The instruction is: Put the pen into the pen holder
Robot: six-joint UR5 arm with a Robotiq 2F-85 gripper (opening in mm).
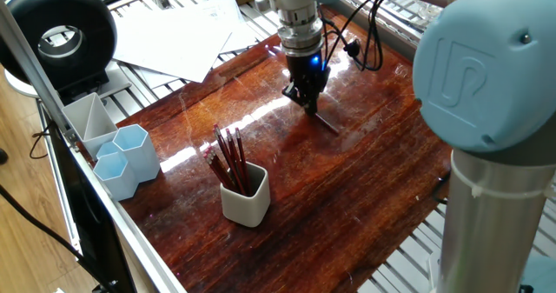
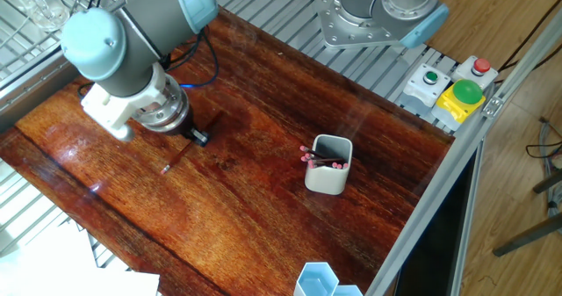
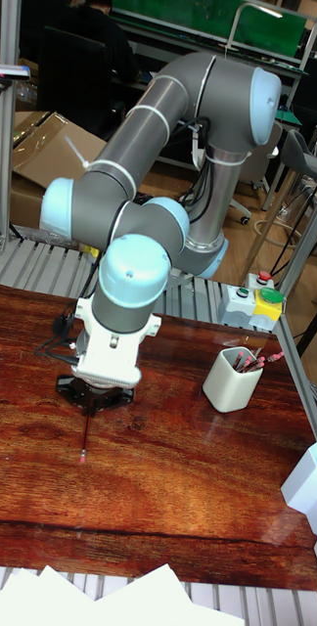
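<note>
Pen [image 1: 327, 122] on the wooden table [image 1: 365, 197], its middle at the gripper [image 1: 307, 102] tips.
I cannot tell if the tips squeeze it. The pen holder [image 1: 245, 196], well apart, stands nearer the table's edge, full of red pencils [image 1: 229, 158]. No words to read.

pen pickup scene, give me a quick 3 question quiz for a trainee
1. True or false: the pen is already inside the pen holder.
2. What does the pen holder already contain?
A. several red pencils
B. scissors
C. nothing
3. Where is the gripper relative to the pen?

Key
1. False: it lies on the wooden table.
2. A
3. Low over the middle of the pen; whether the jaws have closed cannot be told.
</note>
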